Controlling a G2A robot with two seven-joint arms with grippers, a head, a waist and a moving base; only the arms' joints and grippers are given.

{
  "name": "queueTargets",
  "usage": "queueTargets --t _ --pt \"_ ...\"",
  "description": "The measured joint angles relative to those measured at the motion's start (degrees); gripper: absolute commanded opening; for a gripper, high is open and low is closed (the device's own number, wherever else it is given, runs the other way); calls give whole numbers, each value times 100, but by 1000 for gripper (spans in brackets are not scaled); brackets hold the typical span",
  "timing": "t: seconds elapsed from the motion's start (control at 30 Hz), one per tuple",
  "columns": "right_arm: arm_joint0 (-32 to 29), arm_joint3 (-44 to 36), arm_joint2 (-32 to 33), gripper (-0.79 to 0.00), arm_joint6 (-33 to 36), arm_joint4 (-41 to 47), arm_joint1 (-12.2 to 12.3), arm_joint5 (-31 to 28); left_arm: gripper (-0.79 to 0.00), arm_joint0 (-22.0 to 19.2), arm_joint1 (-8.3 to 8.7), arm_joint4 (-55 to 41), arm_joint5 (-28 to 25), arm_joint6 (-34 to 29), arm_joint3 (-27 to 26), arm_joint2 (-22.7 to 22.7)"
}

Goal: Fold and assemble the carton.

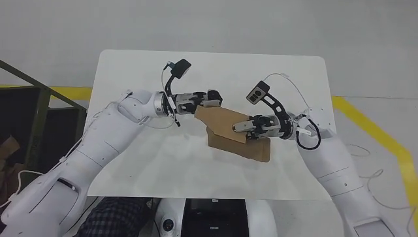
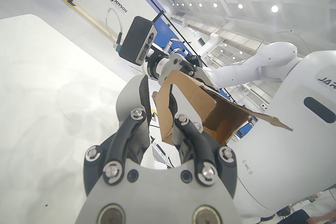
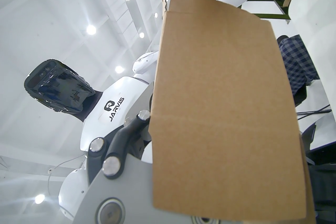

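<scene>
Table (image 1: pixel 274 74): white top. The work sits near its middle.
Carton (image 1: pixel 228 129): brown corrugated board, part-opened, w/ loose flaps sticking out. It spans between the two grippers. Can't tell if its low edge rests on the table or hangs just above.
Handling (judgement): light and empty. Panels are stiff across the flat but hinge freely at the score lines, so the shape will rack or collapse if held by one wall only. Edges crush and tear under a hard pinch. The surface is matte, so slip is unlikely.
Hold pts (judgement): grip a wall close to a crease or corner, not a free flap tip, w/ one hold per end so a flap can be swung against a fixed body.
R gripper (image 1: pixel 240 126): at the carton's end nearer the R arm, in contact w/ a wide panel. That panel hides the grip in the wrist view, but it's clamped shut.
L gripper (image 2: pixel 157 83): at the opposite end corner, straddling a narrow wall strip.
Pads (image 2: pixel 145 99): set narrowly apart. One lies against the strip, and a thin gap shows at the other, so it reads as not fully pinched.
</scene>
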Motion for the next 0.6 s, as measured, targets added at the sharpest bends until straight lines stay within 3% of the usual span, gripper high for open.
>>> queueTargets --t 0.6 --pt "59 79 4 -785 -232 -63 -12 -144 -585 287 162 -175 0 0 -283 -82"
